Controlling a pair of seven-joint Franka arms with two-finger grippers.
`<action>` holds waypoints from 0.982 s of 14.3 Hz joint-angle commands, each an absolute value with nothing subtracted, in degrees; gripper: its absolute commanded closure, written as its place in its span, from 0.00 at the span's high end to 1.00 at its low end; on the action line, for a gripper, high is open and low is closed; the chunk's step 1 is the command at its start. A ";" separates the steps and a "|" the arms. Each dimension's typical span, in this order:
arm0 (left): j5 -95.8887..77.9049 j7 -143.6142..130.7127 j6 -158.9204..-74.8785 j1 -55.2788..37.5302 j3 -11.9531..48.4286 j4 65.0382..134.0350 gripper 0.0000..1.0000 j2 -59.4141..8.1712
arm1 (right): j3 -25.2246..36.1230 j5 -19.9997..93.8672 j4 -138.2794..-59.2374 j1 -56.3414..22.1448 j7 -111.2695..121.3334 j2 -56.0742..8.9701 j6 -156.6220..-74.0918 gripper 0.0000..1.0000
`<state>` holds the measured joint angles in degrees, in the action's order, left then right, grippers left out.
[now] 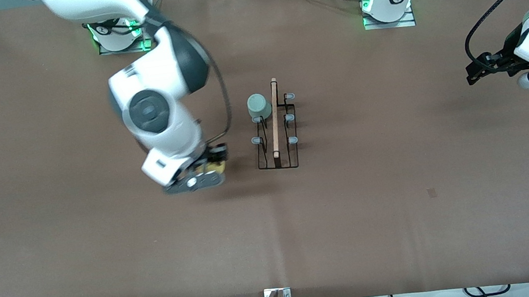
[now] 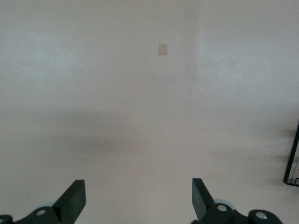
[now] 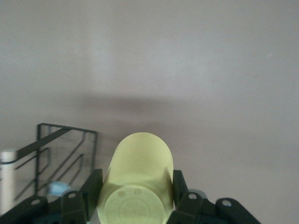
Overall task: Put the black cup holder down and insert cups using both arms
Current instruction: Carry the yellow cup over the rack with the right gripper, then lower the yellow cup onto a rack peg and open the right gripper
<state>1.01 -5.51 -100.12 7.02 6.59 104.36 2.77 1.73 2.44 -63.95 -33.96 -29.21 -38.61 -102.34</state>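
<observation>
The right gripper [image 3: 135, 196] squeezes a yellow cup [image 3: 138, 179] between its two black fingers [image 3: 91, 189]. The cup's bottom faces the camera. A black wire rack [image 3: 60, 154] stands just beside it on the brown table [image 3: 187, 70].

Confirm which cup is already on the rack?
The pale mint green plastic cup, upturned on a prong of the black wire rack. The yellow plastic cup sits in the right gripper.
</observation>
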 commanded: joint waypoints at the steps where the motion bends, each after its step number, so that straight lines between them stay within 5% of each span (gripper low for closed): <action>1: -0.35 -4.31 -99.40 7.12 6.59 103.45 1.00 2.72 | 2.20 2.89 -63.37 -37.52 -37.94 -39.11 -103.35 0.23; 14: -0.35 -4.31 -99.32 7.12 6.59 103.45 1.00 2.64 | 2.11 9.32 -63.63 -40.61 -41.92 -42.80 -107.22 0.23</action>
